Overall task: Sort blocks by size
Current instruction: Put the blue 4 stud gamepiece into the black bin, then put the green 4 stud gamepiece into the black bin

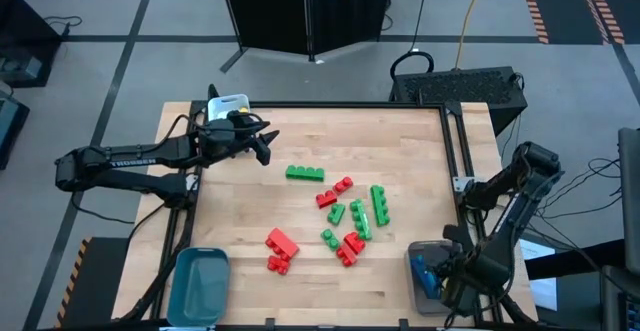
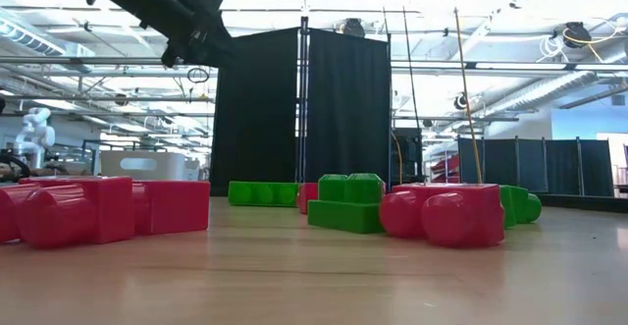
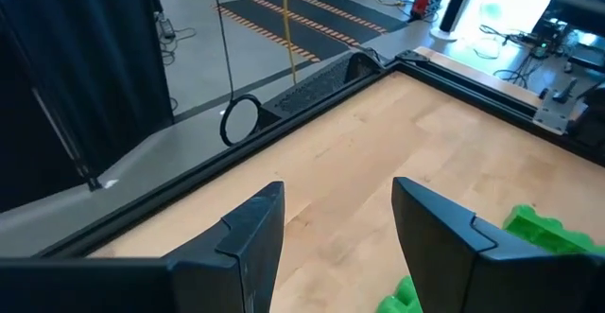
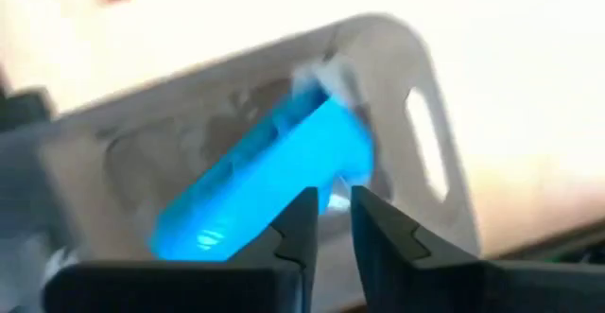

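1. Left gripper (image 1: 266,144) hovers above the far-left part of the light wooden table (image 1: 260,211), near the far edge; fingers (image 3: 250,242) clearly spread, nothing between them.
2. Right gripper (image 1: 432,279) is over the clear plastic bin (image 1: 418,289) at the table's near-right corner.
3. Right wrist view: its fingers (image 4: 298,223) stand only a narrow gap apart, right at a blue studded plastic brick (image 4: 265,185) lying inside the clear bin; cannot tell whether they grip it or are just off it.
4. Long green studded bar (image 1: 304,174) lies alone near table centre, towards the left gripper.
5. Cluster of red and green studded bricks (image 1: 350,216) sits right of centre: small red ones, short green ones, one long green bar (image 1: 380,205) at its right side.
6. Two red chunky bricks (image 1: 281,249) lie close together, nearer the front and apart from the cluster.
7. Teal plastic bin (image 1: 200,283) sits at the near-left corner; no blocks visible in it.
8. White object (image 1: 232,103) at the far-left table edge, beside the left arm; it is a small plastic bin.
9. Low view: red and green bricks in a row across the tabletop; left arm overhead at upper left.
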Robot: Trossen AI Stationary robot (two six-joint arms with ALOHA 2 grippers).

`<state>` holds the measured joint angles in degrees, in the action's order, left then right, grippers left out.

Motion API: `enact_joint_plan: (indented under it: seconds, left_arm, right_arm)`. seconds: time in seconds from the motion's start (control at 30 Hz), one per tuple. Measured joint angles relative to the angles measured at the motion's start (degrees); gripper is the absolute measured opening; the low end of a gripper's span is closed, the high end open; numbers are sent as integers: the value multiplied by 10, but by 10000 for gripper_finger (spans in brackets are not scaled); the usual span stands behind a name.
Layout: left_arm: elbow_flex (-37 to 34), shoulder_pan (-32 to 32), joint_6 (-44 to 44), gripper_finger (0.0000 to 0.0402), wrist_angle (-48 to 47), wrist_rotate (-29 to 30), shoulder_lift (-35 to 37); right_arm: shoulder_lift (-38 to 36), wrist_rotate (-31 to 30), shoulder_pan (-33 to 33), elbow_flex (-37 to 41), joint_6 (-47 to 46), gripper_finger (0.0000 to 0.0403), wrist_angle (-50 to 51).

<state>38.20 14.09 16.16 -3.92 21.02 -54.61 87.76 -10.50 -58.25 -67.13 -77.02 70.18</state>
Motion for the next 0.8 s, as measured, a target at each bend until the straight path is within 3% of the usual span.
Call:
enact_joint_plan:
  seconds: [0.1,0.23,0.6,0.8]
  left_arm:
    - [0,-10,1,185,0,0,0]
    - [0,-24,15,185,0,0,0]
    - [0,-64,31,185,0,3,0]
    - [0,-79,44,185,0,5,0]
  right_arm:
    - [14,-60,2,0,-2,74,19]
    - [18,-96,9,0,-26,92,59]
    - [18,-259,24,0,-78,94,100]
    - [18,-284,71,0,-91,94,94]
